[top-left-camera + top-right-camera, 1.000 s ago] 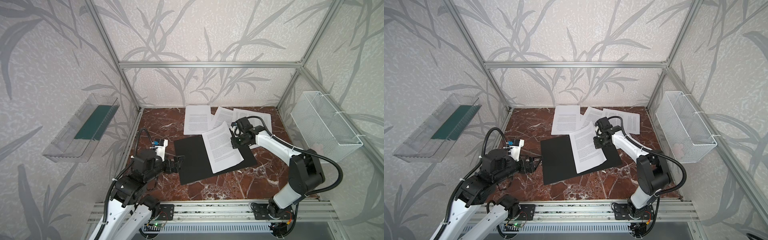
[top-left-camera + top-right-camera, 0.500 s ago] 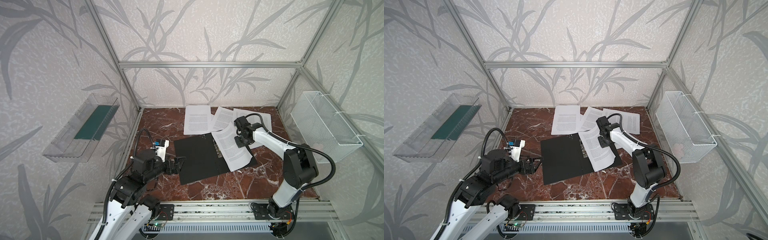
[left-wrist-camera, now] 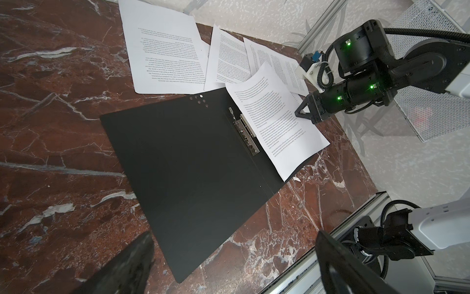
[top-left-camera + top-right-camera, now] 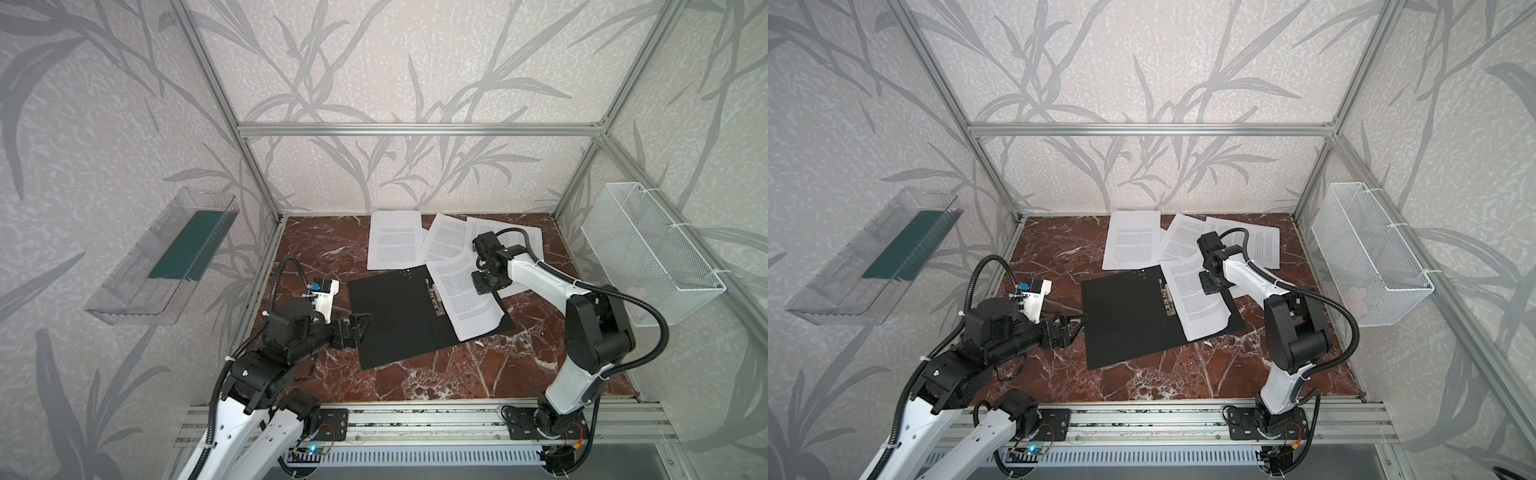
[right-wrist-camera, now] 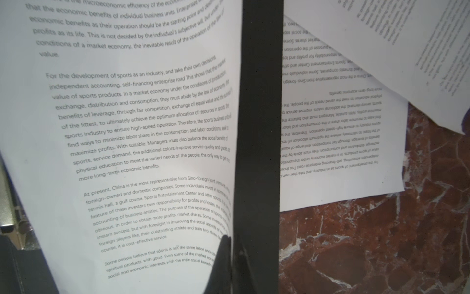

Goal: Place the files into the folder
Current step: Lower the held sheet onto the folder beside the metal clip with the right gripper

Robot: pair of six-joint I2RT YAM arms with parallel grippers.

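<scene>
Top views both show the right gripper (image 4: 483,286), jaws together at a printed sheet (image 4: 461,299) edge, having dragged it off the metal clip bar (image 4: 434,297) onto the flat black folder (image 4: 390,320) half beneath those jaws. Other sheets (image 4: 395,245) lie beyond on veined red marble (image 4: 415,382). At the folder's opposite edge, the left gripper (image 4: 358,327) still holds its jaws apart.

Folder (image 4: 395,320) is black inside; files (image 4: 461,299) white, dense black text; bench (image 4: 436,374) red-brown marble, white veins; walls (image 4: 395,62) pale, grey leaf print; my right arm (image 4: 536,274) white with black joints; basket (image 4: 648,249) white.
</scene>
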